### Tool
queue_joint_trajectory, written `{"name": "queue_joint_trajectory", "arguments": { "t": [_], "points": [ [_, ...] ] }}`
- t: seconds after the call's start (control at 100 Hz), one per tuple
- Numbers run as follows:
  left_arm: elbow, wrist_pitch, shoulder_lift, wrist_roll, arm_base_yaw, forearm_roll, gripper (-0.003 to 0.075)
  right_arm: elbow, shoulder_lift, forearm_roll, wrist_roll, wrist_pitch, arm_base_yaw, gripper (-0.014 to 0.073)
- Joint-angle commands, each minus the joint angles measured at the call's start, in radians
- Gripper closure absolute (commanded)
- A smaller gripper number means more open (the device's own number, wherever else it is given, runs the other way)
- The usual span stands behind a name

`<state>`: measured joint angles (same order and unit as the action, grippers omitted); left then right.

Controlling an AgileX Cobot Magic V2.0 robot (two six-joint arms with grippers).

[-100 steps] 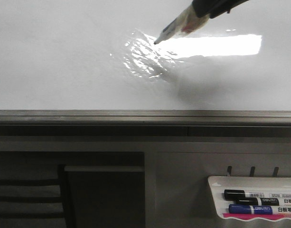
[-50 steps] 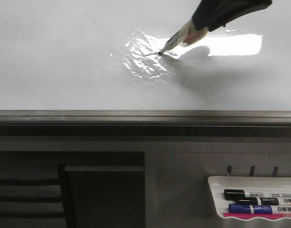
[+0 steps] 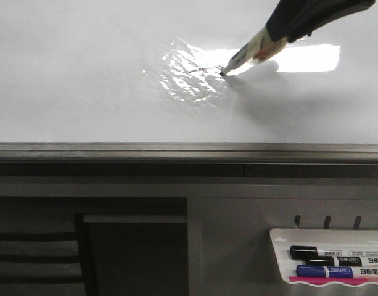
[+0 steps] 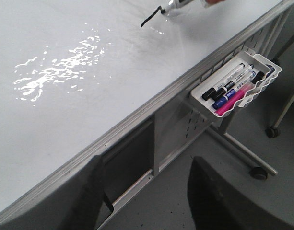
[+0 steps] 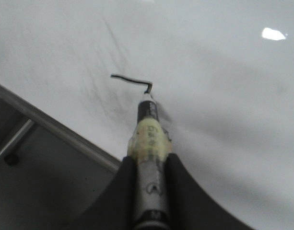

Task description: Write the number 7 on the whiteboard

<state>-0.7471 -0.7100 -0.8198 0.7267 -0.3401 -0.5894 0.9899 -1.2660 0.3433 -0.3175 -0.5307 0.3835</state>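
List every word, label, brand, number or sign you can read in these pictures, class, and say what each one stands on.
"白板笔": label of the black marker in the marker tray.
"白板笔": label of the blue marker, same tray.
Small print beside both: too small to read.
Label on the held marker: blurred.
Stroke on the whiteboard: only a short line, no number yet.

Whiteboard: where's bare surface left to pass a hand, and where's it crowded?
Bare: the whiteboard left of the glare, and the strip between the stroke and the grey bottom rail. Crowded: upper right, where the right gripper holds the marker tip on the board. The marker tray is full of pens.
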Motion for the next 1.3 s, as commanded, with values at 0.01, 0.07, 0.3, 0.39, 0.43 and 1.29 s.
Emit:
{"name": "queue_joint_trajectory", "arguments": {
  "t": [0.01,0.07,0.3,0.39,0.43,1.29],
  "points": [
    [-0.026,0.053,0.0,-0.009,0.004,-0.041,0.0356,-0.009,-0.012,-0.029,-0.004,0.023,0.041,0.0636],
    [-0.026,0.05,0.0,-0.009,0.004,-0.041,0.0356,-0.018,-0.027,-0.029,-0.004,0.023,0.061,0.0636],
    [-0.026,0.048,0.0,-0.001,0.004,-0.043,0.0356,-0.016,0.03,-0.029,-0.006,0.069,0.116,0.0636],
    [-0.035,0.026,0.0,-0.001,0.004,-0.045,0.0356,-0.016,0.076,-0.026,-0.006,0.06,0.142,0.0636],
    [-0.046,0.007,0.0,-0.001,0.0,-0.045,0.0356,-0.016,0.094,-0.026,-0.006,0.058,0.154,0.0636],
    [-0.219,0.224,-0.408,0.43,-0.447,-0.053,0.0356,-0.016,0.241,-0.026,-0.567,-0.145,0.252,0.0636]
  ]
}}
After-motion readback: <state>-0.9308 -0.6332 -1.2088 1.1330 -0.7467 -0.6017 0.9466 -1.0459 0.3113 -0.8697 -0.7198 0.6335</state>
